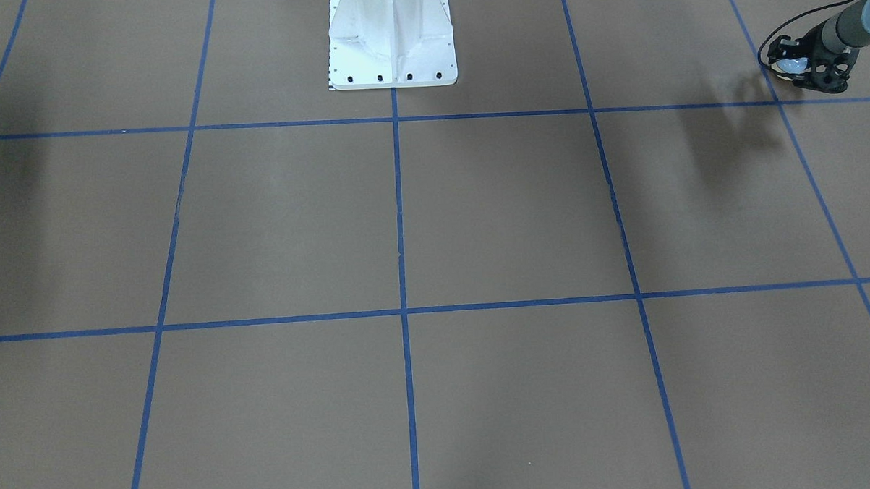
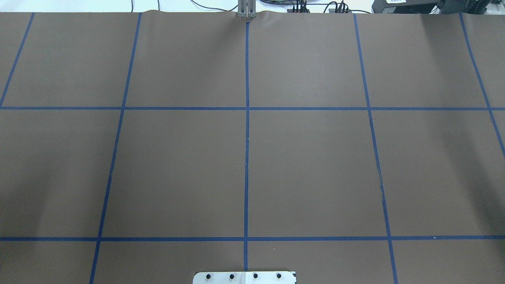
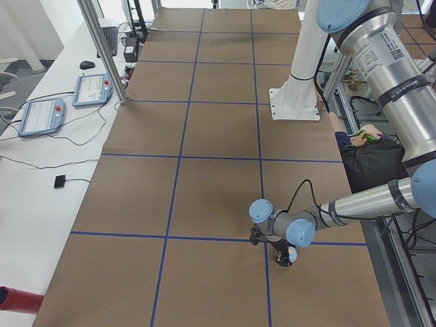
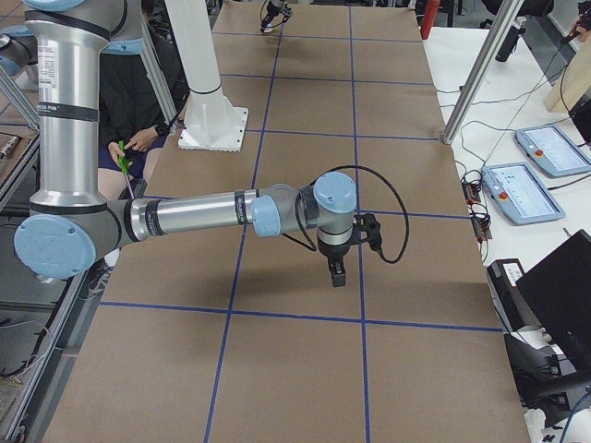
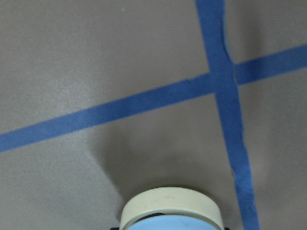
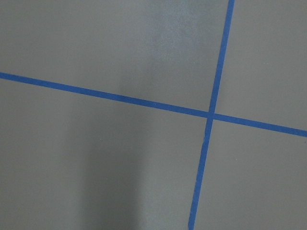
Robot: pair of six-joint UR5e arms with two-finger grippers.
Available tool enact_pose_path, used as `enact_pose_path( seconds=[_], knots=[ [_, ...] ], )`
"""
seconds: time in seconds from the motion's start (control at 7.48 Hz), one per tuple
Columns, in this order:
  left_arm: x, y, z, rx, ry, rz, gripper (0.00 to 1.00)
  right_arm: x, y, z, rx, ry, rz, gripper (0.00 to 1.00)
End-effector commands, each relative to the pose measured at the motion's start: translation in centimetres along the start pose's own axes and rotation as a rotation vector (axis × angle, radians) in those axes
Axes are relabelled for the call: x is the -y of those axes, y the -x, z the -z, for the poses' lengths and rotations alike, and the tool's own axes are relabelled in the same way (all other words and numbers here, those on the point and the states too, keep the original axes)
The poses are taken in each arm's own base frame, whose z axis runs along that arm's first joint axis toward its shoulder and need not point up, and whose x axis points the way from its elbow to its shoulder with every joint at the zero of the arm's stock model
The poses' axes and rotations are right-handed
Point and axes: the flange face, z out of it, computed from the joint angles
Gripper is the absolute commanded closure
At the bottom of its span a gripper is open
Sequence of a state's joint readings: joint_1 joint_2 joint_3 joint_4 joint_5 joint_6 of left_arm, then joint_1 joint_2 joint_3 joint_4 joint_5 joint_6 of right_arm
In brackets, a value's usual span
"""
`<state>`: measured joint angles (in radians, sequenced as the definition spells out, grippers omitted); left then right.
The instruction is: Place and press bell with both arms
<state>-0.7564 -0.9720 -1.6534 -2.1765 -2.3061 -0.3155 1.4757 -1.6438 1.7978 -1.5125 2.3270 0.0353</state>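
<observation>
Closest in, the left wrist view has the bell (image 5: 170, 212) at its 6 o'clock edge: a cream base rim with light-blue dome below it. A soft shadow lies on the brown table (image 5: 96, 62) just past it, and two blue tape lines (image 5: 223, 79) cross toward 1 o'clock.

From across the table, the left gripper (image 1: 805, 65) sits far out at 2 o'clock. Its black fingers are drawn in on either side of the bell (image 1: 793, 65), which it grips with little gap to spare. It is low by a tape crossing; whether the base touches the paper I cannot tell. From the left end, that same left arm (image 3: 361, 201) reaches out low, with the bell (image 3: 291, 255) at its tip.

Farther back stands the white pedestal (image 1: 391, 36) at 12 o'clock.

The right gripper (image 4: 337, 268) shows clearly only from the right end. It points straight down over the table at the tip of the right arm (image 4: 194, 214). Its fingers stand wide open. Its own wrist view gives only paper and a tape cross (image 6: 211, 115).

The overhead view shows neither arm, only the taped grid and the pedestal foot (image 2: 244, 277) at 6 o'clock.
</observation>
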Motion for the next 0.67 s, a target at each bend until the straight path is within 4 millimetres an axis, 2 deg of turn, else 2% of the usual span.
enact_pose_path(
  seconds=[0.0,0.27,0.54],
  knots=[
    [-1.7,-3.7,4.4,-0.041,-0.054,-0.033,1.00,-0.1,-0.1,-0.1,0.000,0.002,-0.001,0.00],
    [0.6,-7.5,7.1,-0.117,-0.096,0.000,1.00,-0.1,0.0,-0.1,0.001,0.002,-0.003,0.00],
    [6.3,-11.7,10.2,-0.145,-0.161,-0.005,1.00,-0.1,-0.1,-0.1,0.001,0.004,-0.005,0.00]
  ],
)
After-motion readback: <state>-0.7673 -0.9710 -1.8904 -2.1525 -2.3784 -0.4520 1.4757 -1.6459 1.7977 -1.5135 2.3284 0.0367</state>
